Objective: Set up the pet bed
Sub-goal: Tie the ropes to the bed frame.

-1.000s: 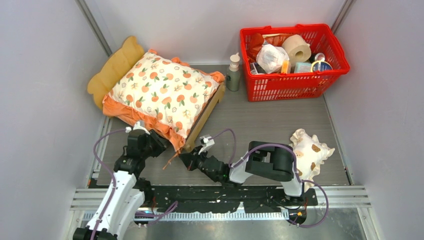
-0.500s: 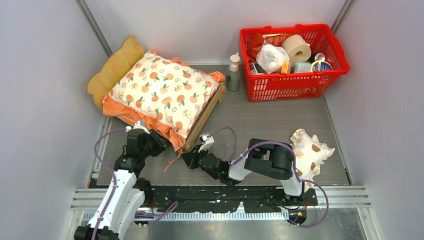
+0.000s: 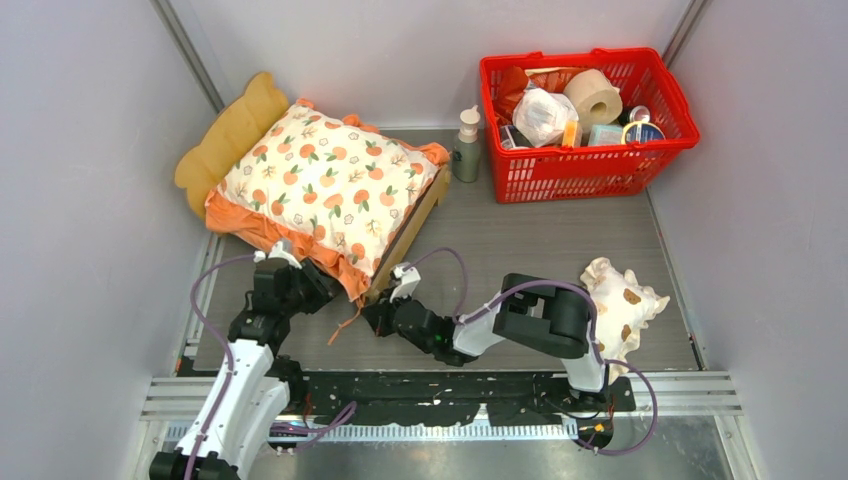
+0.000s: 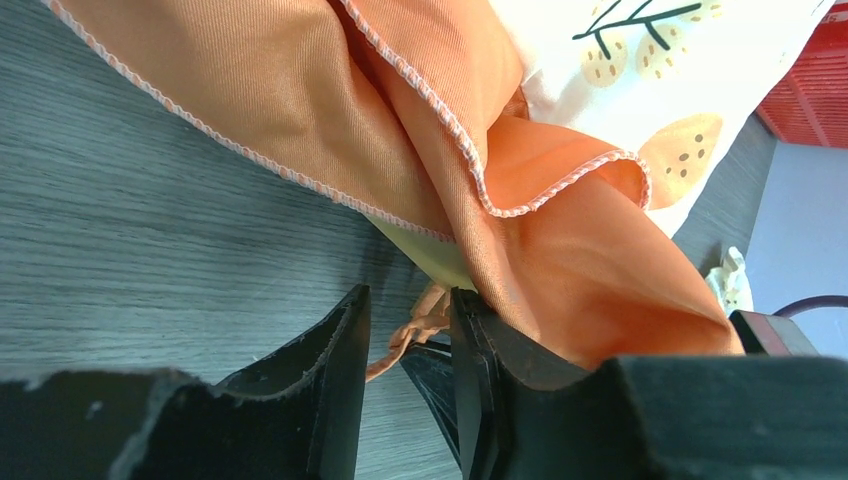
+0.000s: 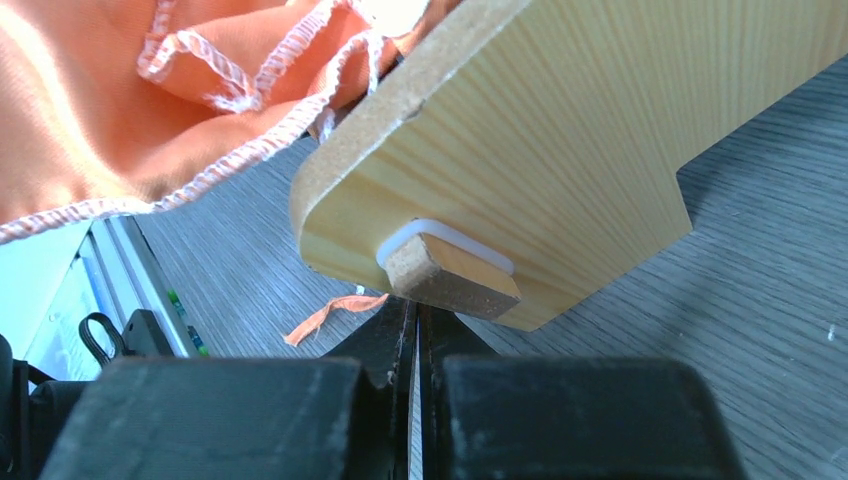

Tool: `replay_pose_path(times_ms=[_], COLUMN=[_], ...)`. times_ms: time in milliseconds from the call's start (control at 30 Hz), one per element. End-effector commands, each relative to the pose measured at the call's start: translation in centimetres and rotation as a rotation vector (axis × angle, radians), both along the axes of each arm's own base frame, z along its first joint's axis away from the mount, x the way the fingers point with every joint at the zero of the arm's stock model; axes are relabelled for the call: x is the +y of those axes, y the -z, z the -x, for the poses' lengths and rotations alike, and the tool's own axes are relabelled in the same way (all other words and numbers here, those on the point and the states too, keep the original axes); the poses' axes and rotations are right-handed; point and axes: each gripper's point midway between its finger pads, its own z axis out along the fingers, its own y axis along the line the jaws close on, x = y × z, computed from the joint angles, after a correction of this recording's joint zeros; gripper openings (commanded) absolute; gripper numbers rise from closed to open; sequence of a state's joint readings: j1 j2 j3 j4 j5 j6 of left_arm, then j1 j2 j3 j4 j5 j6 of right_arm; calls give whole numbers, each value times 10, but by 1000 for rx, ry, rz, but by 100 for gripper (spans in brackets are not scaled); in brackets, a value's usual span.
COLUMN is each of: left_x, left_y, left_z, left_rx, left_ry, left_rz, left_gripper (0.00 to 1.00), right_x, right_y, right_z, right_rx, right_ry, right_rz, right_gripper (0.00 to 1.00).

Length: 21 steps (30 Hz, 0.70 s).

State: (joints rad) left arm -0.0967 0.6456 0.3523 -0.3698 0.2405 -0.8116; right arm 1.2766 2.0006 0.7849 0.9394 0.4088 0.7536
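Right wrist: pet bed [image 5: 560, 130] edge close

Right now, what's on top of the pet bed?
The orange-print cushion lies on the pet bed, ruffle spilling over its near edge. Only the headboard and one side rail show; the base panel is covered.

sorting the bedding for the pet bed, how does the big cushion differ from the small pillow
The cushion is far larger than the pillow. The cushion has an orange fruit print and orange ruffles; the pillow has brown spots and cream frills. The cushion lies on the wooden bed frame, the pillow on the bare table at the near right. Both are cream with frilled edges.
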Motion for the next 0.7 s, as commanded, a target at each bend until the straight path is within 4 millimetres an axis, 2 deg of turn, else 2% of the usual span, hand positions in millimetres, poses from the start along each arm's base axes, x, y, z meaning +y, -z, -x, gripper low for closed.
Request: replay_pose_path(times_ms=[0, 233, 667], left_x=[-3, -3, -4], left_y=[-8, -6, -1], left_z=[-6, -6, -2], left_rx=[-60, -52, -15], left_ry=[31, 41, 30], left_rz=[1, 0, 29], left_gripper=[39, 43, 44], right_x=[6, -1, -5], right_y=[-45, -52, -64], right_z=[-15, -25, -36], right_rx=[-68, -122, -201], right_ry=[35, 72, 106], right_rz=[-34, 77, 212], right_gripper=[5, 5, 5])
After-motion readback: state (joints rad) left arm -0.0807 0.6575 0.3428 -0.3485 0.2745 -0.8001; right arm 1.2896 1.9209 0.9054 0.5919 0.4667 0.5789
